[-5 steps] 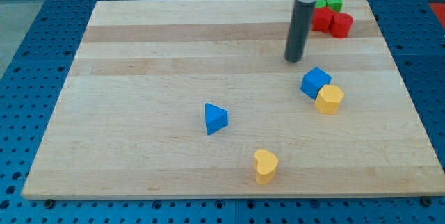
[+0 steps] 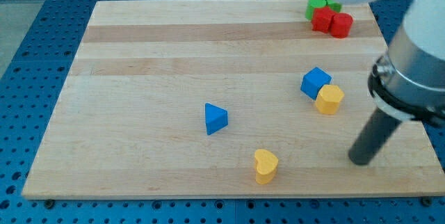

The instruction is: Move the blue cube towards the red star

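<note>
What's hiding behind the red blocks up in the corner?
Green blocks peek out behind the two red blocks. Two show: a cylinder, its top and side in view, and another green block beside it.

Wooden board [image 2: 153,50] carries blue cube [image 2: 316,82], yellow heart, yellow hexagon, blue triangle [image 2: 215,118], red and green blocks.

Wooden board [image 2: 174,50] on a blue pegboard table [image 2: 28,57]; blue cube [image 2: 316,83] at the view's right, touching a yellow block [image 2: 329,99] at its lower right; my tip [image 2: 360,160] sits below and right of both, apart from them; red star [image 2: 321,19], red cylinder [image 2: 341,25] and green blocks [image 2: 318,4] clustered at the view's top right; blue triangle [image 2: 215,119] near centre; yellow heart [image 2: 265,165] near the view's bottom.
</note>
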Tool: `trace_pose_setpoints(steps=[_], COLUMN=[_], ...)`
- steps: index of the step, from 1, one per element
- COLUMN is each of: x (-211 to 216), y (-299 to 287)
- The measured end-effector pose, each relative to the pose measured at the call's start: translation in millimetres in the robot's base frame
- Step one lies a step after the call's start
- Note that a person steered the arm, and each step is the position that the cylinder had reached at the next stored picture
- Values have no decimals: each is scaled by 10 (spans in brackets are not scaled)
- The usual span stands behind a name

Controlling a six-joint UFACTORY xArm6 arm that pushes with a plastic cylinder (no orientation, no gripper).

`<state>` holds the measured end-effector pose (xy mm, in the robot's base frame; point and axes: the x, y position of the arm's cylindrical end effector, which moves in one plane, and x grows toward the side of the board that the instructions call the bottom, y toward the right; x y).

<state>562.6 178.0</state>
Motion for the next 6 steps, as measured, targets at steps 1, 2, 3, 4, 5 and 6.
trace_pose_setpoints(steps=[1,2,3,4,5,6], x=[-365,-692,-1226,-1979,-2711,-3029], y=[-189,-349,-528,-637,-639,-600])
